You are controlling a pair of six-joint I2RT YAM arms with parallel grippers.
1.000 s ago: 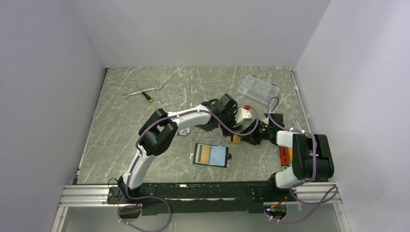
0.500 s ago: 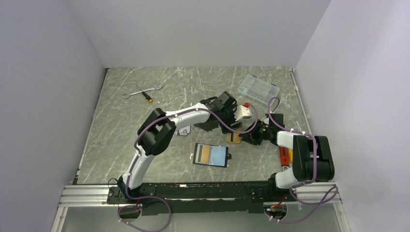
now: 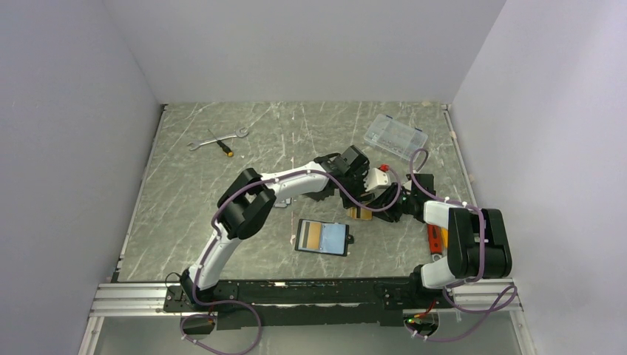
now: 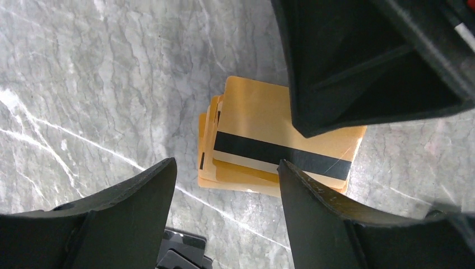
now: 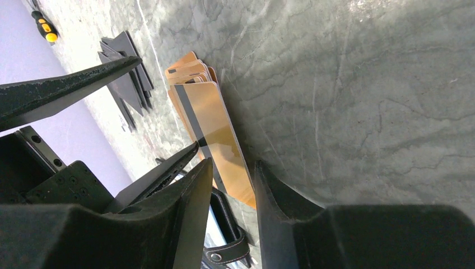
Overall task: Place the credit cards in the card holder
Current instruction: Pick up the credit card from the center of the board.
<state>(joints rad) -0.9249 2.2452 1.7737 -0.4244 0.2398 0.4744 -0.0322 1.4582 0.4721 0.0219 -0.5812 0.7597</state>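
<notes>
Your left tool (image 4: 227, 182) hangs over the credit cards (image 4: 257, 117) with its jaws spread wide and nothing in them. The cards lie in a loosely fanned stack on the worktop (image 3: 192, 200), the top one showing its black stripe. The card holder (image 3: 322, 237) lies opened flat, just nearer the arm bases and apart from the stack.

Your right tool (image 5: 232, 174) sits low at the near end of the top card, with its jaws drawn in to a narrow gap. The card's end shows in that gap, but I cannot tell whether it is actually pinched.

The step in hand looks like separating one card from the pile. Take only the striped card; the ones beneath are offset and could drag along. Keep the right tool shallow so it slides under the edge rather than pressing the stack down. Use the left tool to pin the lower cards if they shift. Lift a little and check that you have a single card; then carry it to the holder's pale inside.
</notes>
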